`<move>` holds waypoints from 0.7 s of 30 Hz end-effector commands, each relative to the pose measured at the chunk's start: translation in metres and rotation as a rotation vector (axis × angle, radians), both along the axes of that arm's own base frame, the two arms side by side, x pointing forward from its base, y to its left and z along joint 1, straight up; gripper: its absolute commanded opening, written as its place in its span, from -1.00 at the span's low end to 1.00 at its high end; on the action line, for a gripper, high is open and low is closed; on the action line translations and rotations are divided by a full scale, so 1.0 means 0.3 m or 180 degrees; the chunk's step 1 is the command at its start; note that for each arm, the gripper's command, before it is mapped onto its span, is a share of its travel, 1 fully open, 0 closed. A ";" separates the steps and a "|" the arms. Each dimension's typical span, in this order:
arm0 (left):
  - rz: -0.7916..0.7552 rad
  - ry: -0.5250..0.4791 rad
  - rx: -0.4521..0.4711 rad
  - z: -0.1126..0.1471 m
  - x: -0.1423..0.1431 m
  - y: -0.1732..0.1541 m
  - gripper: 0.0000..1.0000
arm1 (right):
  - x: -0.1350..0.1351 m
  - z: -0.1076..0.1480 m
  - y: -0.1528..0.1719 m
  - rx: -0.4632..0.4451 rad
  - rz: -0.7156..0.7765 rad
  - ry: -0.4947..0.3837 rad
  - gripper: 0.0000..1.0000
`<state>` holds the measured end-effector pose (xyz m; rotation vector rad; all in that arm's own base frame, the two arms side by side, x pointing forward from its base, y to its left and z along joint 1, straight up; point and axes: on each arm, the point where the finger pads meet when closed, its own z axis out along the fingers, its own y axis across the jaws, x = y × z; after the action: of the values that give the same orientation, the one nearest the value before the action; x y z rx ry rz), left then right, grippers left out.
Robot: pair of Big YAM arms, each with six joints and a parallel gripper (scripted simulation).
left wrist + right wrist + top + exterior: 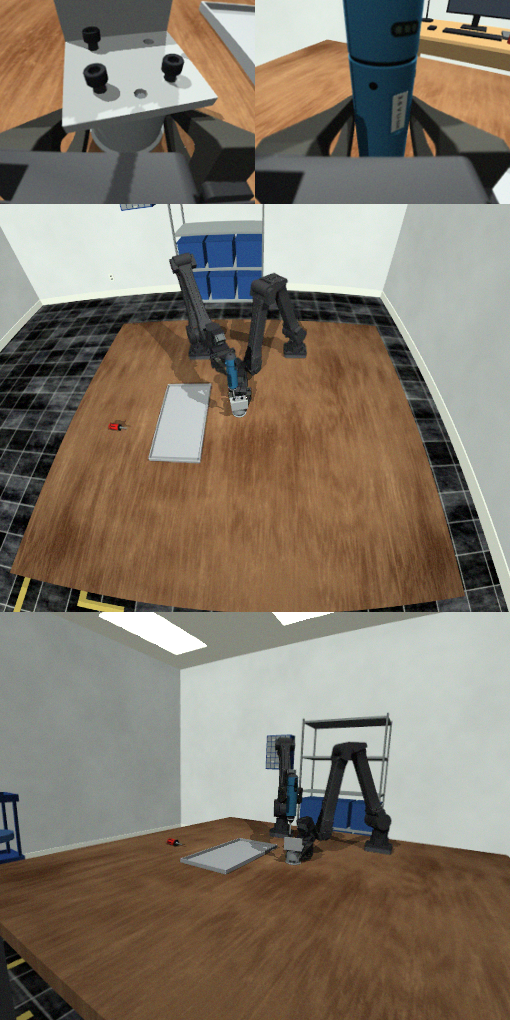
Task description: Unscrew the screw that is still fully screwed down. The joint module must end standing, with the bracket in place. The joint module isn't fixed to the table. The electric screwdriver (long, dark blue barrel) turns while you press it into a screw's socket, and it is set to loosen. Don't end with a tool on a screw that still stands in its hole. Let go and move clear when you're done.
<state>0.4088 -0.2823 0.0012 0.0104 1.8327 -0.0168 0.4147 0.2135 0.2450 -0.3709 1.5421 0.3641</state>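
The joint module [242,410] [291,851] [125,134] stands upright on the table. Its grey bracket [132,73] lies on top. Three black screws [95,75] [172,66] [90,35] stand in the bracket, and two holes [141,93] [147,41] are empty. My left gripper [127,101] [243,395] [305,844] is shut on the module's round body from both sides. My right gripper [382,102] [226,359] [286,804] is shut on the electric screwdriver [382,68] [231,374] [291,797]. It holds the tool upright, tip down, just above the bracket. The tip does not show in the left wrist view.
A flat grey tray [177,444] [225,857] [228,23] lies just beside the module. A small red tool [116,426] [172,842] lies further out on the table beyond the tray. A shelf with blue bins [220,254] stands behind the arms.
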 end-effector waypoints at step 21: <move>-0.0010 -0.0058 -0.0044 0.024 0.013 -0.018 0.17 | 0.059 0.260 0.053 0.0231 0.0031 -0.0378 -0.17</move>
<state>0.4088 -0.2823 0.0012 0.0104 1.8327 -0.0168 0.4148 0.2135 0.2481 -0.3714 1.5448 0.3637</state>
